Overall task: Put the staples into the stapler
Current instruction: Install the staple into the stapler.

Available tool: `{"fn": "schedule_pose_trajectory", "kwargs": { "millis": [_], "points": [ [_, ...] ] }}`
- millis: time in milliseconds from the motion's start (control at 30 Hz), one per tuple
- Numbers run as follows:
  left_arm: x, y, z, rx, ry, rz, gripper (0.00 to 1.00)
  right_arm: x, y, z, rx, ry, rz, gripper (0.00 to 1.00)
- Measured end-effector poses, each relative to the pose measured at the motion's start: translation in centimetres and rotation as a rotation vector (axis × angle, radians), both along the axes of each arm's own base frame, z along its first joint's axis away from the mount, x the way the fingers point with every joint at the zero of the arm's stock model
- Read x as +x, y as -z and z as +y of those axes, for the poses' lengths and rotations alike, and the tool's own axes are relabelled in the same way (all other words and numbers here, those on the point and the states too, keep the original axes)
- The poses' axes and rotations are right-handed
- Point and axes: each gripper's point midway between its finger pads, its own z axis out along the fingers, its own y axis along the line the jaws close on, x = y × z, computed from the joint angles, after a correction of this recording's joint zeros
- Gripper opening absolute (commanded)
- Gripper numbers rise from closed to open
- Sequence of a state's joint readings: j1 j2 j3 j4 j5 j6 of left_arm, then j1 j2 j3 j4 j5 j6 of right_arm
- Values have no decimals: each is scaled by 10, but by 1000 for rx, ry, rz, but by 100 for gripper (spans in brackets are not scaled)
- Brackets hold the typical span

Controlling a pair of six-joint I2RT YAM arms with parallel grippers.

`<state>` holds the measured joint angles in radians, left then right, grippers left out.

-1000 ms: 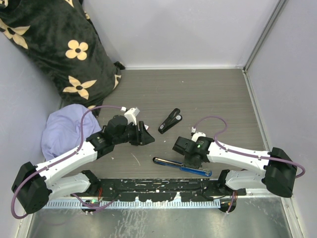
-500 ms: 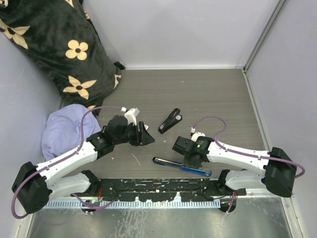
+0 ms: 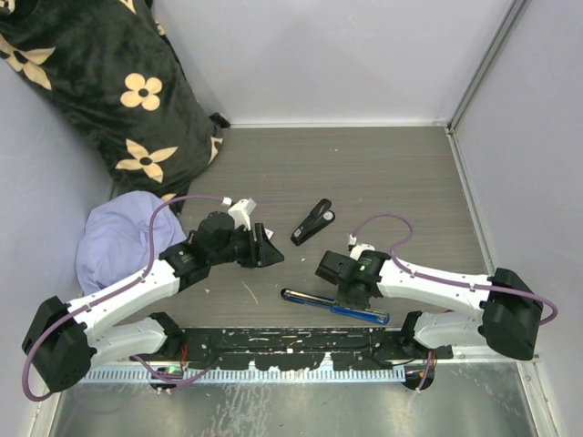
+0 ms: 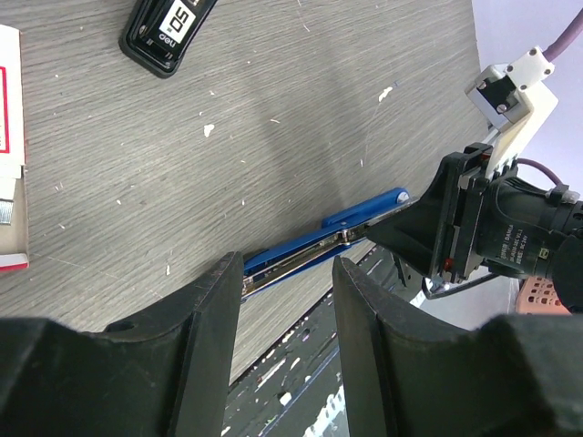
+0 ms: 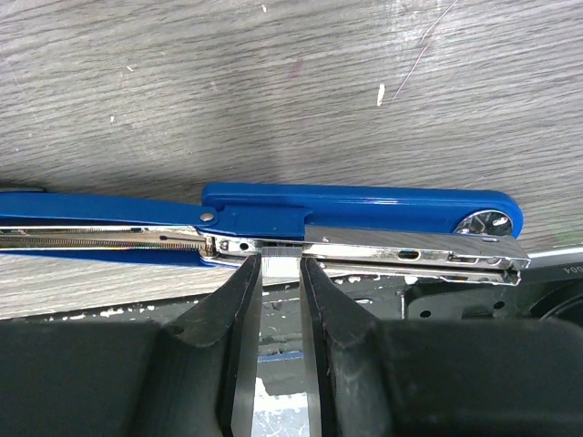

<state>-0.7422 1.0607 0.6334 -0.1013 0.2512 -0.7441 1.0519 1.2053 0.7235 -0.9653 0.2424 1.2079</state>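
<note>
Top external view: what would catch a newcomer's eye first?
The blue stapler, lying opened flat at the front, with the right end effector at its metal rail. Next, the big black flowered cushion in the far left corner, a lilac cloth just in front of it.

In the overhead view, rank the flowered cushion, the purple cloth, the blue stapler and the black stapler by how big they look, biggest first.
1. flowered cushion, even though the frame cuts it off
2. purple cloth
3. blue stapler, opened out long and thin
4. black stapler, clearly shorter
</note>
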Motion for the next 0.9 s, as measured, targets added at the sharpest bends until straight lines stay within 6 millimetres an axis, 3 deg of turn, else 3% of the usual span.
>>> {"fn": "schedule_pose_trajectory", "kwargs": {
  "millis": [900],
  "points": [
    [0, -3, -1, -18, 14, -1, 46, 2, 2, -1, -28, -29, 1, 26]
  ]
}}
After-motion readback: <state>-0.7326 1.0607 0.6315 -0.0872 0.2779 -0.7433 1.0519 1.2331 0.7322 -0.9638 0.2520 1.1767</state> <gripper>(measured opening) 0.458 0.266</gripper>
